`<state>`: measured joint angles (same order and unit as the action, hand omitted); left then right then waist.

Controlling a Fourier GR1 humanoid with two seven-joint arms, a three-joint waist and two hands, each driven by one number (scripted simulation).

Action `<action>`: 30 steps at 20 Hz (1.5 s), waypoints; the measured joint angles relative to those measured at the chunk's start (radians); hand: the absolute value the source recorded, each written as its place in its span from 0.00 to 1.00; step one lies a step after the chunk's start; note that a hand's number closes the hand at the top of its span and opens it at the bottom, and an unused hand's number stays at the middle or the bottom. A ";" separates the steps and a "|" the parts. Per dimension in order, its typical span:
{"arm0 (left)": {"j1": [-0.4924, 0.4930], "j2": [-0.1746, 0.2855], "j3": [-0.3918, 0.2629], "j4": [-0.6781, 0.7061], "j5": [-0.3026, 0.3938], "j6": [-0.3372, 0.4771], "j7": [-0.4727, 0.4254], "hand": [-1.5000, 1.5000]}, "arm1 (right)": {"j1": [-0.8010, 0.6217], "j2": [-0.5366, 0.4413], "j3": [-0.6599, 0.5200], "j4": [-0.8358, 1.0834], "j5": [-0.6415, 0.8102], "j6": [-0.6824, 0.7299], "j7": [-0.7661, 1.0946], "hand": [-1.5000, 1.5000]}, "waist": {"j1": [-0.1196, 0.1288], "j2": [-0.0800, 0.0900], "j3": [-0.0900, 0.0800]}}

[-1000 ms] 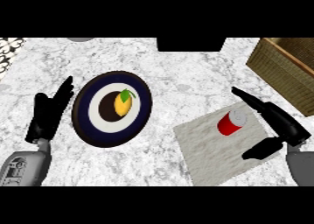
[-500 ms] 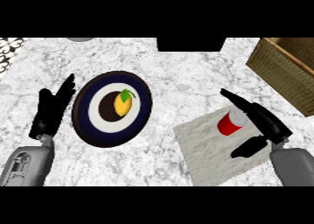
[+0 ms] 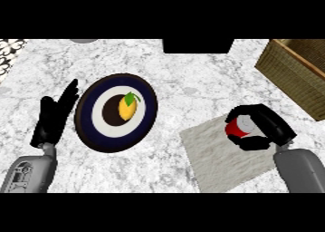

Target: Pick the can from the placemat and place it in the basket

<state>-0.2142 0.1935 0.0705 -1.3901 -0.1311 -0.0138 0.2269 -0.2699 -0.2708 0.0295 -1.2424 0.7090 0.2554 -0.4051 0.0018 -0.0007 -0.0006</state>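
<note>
Nearest the viewer, the right hand (image 3: 277, 129) is curling round the can (image 3: 237, 128), fingers arching over its far side and thumb closing in from the near side. The can is sitting on the far part of the placemat (image 3: 212, 156), partly hidden by the hand. It seems to be standing upright, long axis roughly vertical and paler top facing up, though that is hard to confirm. To do this step well, the fingers should be wrapping the can's side evenly and keeping it vertical before any lift toward the basket (image 3: 305, 74), which is waiting at the tabletop's (image 3: 191, 74) far right. The left hand (image 3: 54, 118) is resting spread, beside the plate (image 3: 86, 131).
</note>
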 measured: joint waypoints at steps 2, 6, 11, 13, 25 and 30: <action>-0.011 -0.001 0.002 0.000 0.000 -0.003 0.013 0.50 | -0.001 -0.006 0.001 0.009 0.023 -0.034 -0.030 1.00 | 0.000 -0.001 0.000; -0.016 -0.001 0.009 0.016 -0.003 -0.005 -0.003 0.50 | 0.000 -0.018 0.029 -0.004 0.095 -0.085 -0.037 1.00 | 0.000 -0.003 -0.002; -0.013 -0.008 0.003 0.015 -0.013 0.003 -0.003 0.50 | -0.036 -0.115 0.147 -0.084 0.273 0.009 0.082 1.00 | -0.002 -0.005 -0.002; -0.001 -0.003 0.006 -0.009 -0.003 -0.007 0.015 0.50 | -0.039 -0.150 0.181 -0.142 0.319 0.055 0.114 1.00 | -0.003 -0.006 -0.002; 0.019 -0.005 0.013 -0.025 -0.007 -0.006 0.016 0.50 | -0.034 -0.065 0.033 -0.512 0.096 0.361 0.266 1.00 | -0.015 -0.005 0.000; 0.025 0.001 0.024 -0.015 -0.007 -0.002 0.009 0.50 | -0.091 0.051 -0.143 -0.649 -0.143 0.490 0.427 1.00 | -0.032 -0.012 -0.001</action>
<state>-0.1888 0.1947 0.0946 -1.4054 -0.1381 -0.0157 0.2359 -0.3608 -0.2196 -0.1133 -1.8916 0.5664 0.7455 0.0219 -0.0306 -0.0122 -0.0021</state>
